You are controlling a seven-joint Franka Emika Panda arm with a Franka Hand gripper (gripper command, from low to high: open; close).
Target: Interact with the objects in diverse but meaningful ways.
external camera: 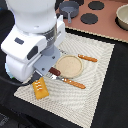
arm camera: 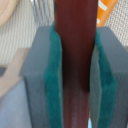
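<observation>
Clamped between my two teal-lined pads (arm camera: 54, 85) is the brown sausage (arm camera: 75, 65) — it fills the wrist view, a dark red-brown rod running lengthwise through the gap, with both pads pressed flat against its sides. So my hand (external camera: 51, 71) is closed narrow on that sausage, grey finger blocks on either side of it. In the exterior view only a short end of the sausage shows below my white arm (external camera: 35, 35), low over the cream placemat (external camera: 95, 75) and just beside the round tan plate (external camera: 69, 65), on the plate's side toward the exterior view's left.

Next to that spot lies the orange-handled fork (external camera: 72, 82), along the plate's near edge; its tines (blurred) appear behind the sausage in the wrist view. On the far side of the plate lies the orange-handled knife (external camera: 88, 58). A yellow ridged bread piece (external camera: 40, 88) rests near the placemat's corner at the exterior view's left, apart from the plate.

Beyond the mat, on the brown surface (external camera: 107, 30) with dark round burner marks, sits the grey handled pot (external camera: 69, 9) — well away from my hand.
</observation>
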